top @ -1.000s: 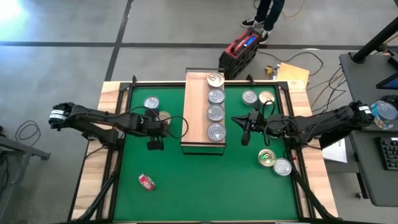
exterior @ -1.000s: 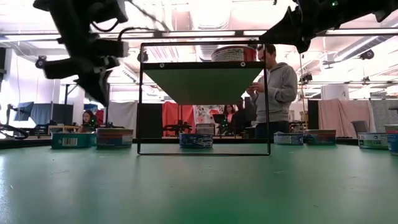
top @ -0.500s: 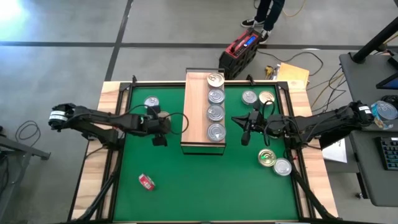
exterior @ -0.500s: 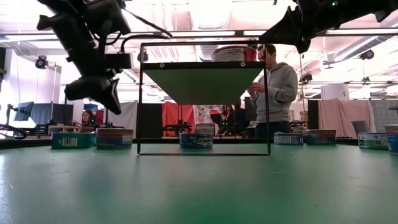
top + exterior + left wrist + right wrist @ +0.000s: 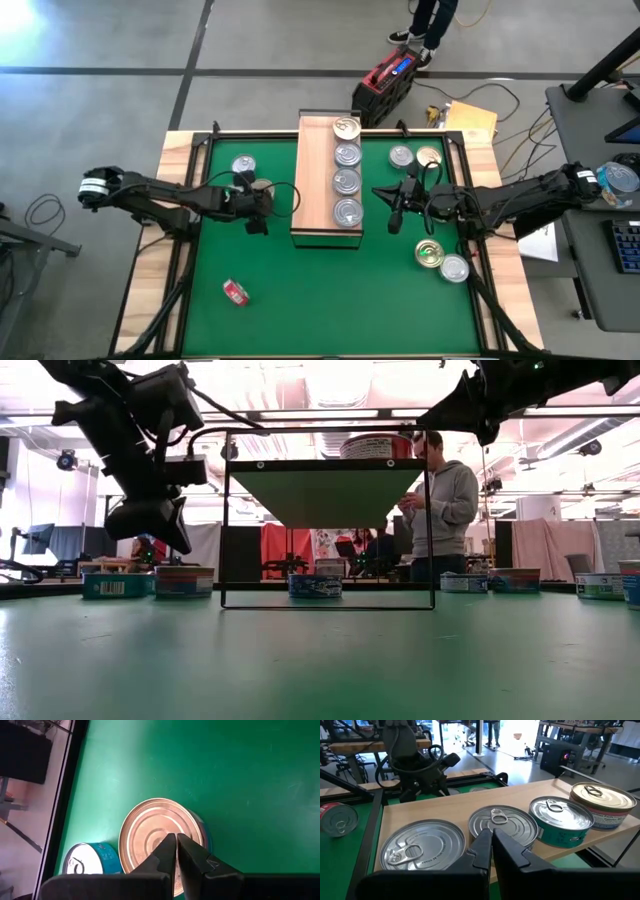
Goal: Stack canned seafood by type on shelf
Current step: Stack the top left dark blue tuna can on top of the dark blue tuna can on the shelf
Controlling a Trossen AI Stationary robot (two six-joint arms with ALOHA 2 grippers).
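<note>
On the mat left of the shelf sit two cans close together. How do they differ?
The nearer can shows a plain coppery face with rings and no pull tab; the other can has a silver lid with a pull tab. The shut left gripper hangs right above the coppery can, not the silver one. The silver can lies nearer the mat's edge. Both are flat, round tins, lying flat.

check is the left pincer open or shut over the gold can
Shut: the left pincer has both dark fingertips pressed together above the round gold-lidded metal can, holding nothing.
</note>
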